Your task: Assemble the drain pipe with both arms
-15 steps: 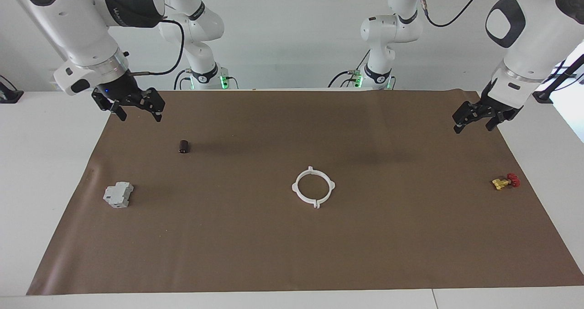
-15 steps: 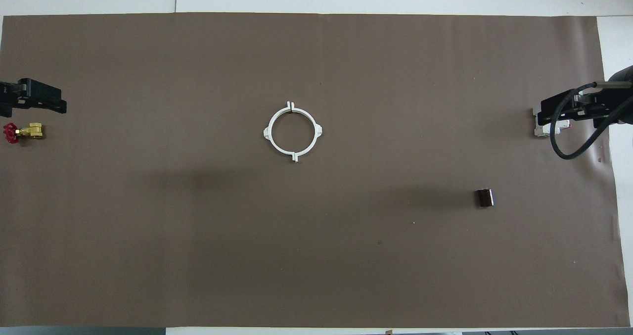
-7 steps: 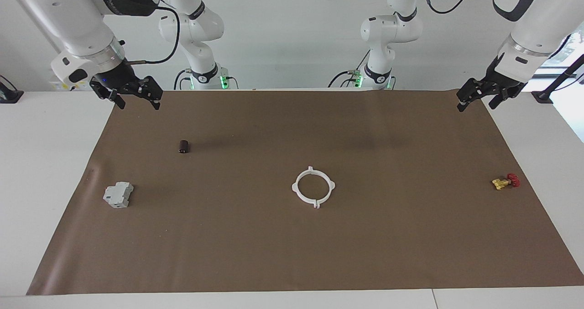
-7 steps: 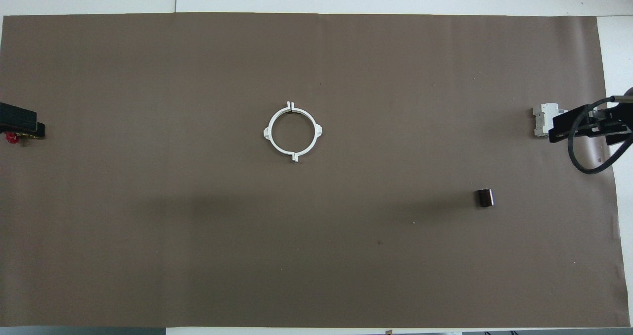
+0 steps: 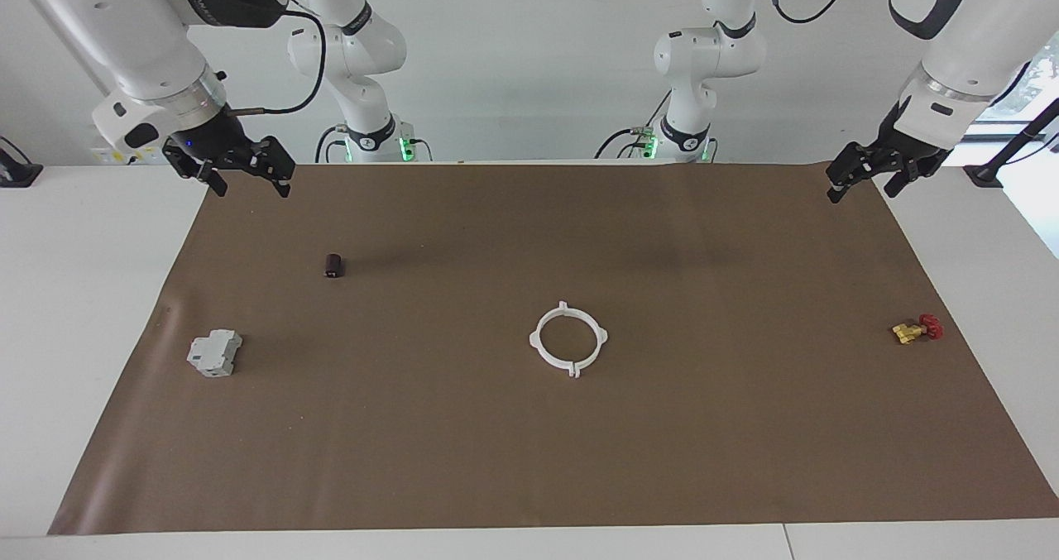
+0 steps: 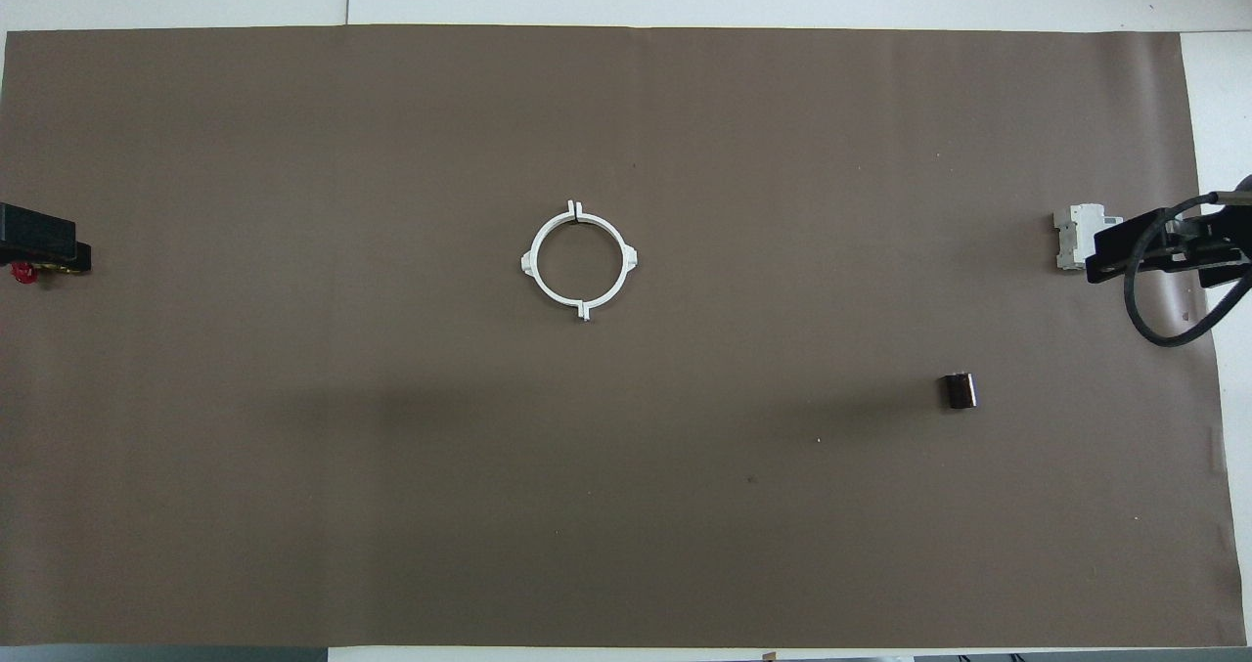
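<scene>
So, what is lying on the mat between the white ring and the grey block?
Nothing: in the facing view the brown mat is bare between the white ring and the grey block. The small dark cylinder lies off that line, nearer to the robots.

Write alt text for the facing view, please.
A white drain pipe ring lies assembled mid-mat. The open left pincer and open right pincer hang raised, empty, at the mat's two robot-side corners.

Both arms hang raised and apart, the left claw (image 5: 869, 181) and right claw (image 5: 246, 179) spread, holding nothing.
</scene>
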